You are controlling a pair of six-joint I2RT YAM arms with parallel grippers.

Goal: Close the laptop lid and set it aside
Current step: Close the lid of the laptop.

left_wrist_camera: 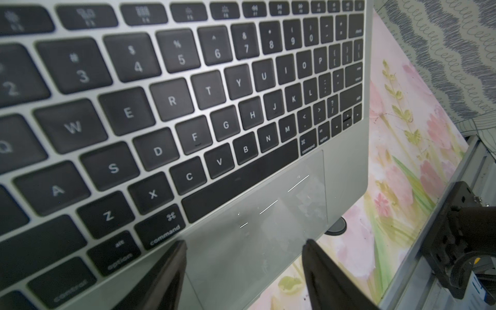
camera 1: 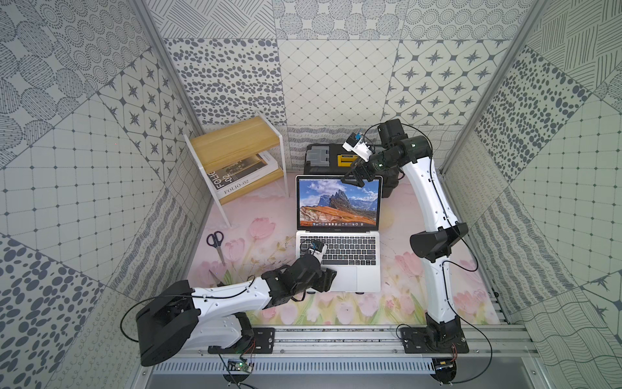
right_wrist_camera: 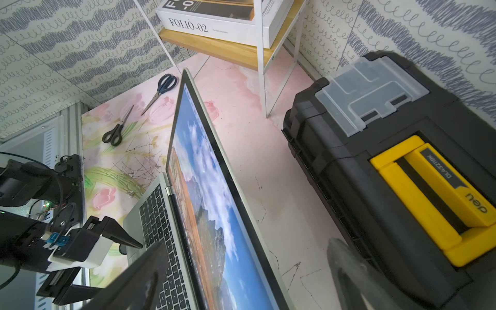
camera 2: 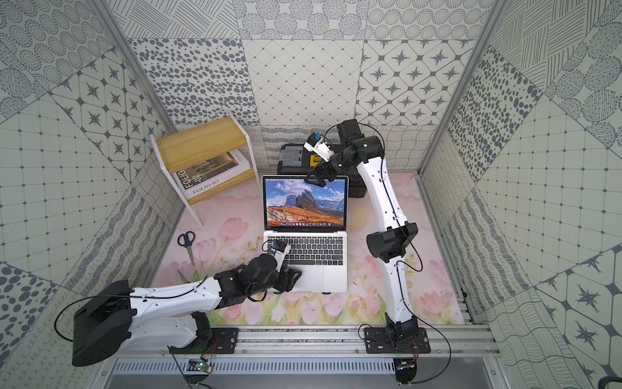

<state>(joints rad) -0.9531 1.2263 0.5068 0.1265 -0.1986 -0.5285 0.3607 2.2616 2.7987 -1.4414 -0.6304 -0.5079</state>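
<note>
The silver laptop [camera 1: 350, 251] [camera 2: 313, 251] stands open mid-table, black keys and trackpad [left_wrist_camera: 268, 228] facing up. The laptop lid [camera 1: 338, 202] [camera 2: 304, 202] [right_wrist_camera: 204, 174] is raised, its screen lit with a mountain picture. My left gripper [camera 1: 328, 279] [camera 2: 292, 278] [left_wrist_camera: 244, 241] hovers open over the base's front left corner, one finger by the command key, the other at the front edge. My right gripper [camera 1: 353, 178] [camera 2: 318, 178] [right_wrist_camera: 247, 243] is open at the lid's top edge near its right corner, one finger on the screen side and one behind.
A black-and-yellow toolbox [camera 1: 331, 156] [right_wrist_camera: 389, 161] sits close behind the lid. A wooden shelf [camera 1: 235, 144] with FOLIO-02 books is at the back left. Scissors [camera 1: 215, 240] lie left of the laptop, a second pair [right_wrist_camera: 115, 131] nearer the left arm. A metal rail [camera 1: 336, 340] runs along the front.
</note>
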